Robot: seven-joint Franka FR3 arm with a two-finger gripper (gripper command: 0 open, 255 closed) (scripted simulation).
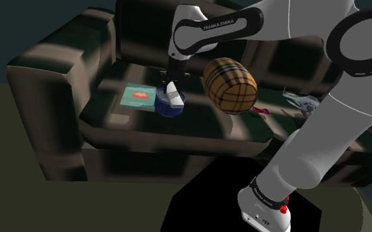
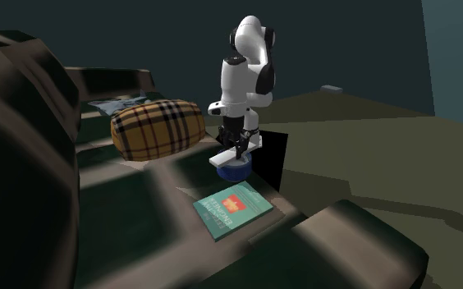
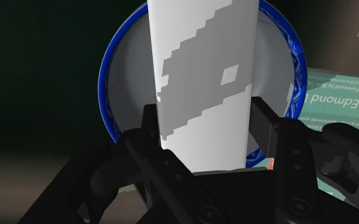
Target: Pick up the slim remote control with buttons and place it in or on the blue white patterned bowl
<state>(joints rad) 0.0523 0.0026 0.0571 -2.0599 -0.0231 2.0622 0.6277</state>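
Directly over the blue-rimmed bowl, the gripper clasps the white remote; jaws closed on its sides.

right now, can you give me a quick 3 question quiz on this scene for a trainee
1. True or false: the gripper is shut on the white remote.
2. What lies right under the remote? A) the blue-rimmed bowl B) the sofa's arm C) the floor
3. Fill in: beside the bowl on the sofa seat lies a flat teal ____.

Key: 1 true. 2 A. 3 book.
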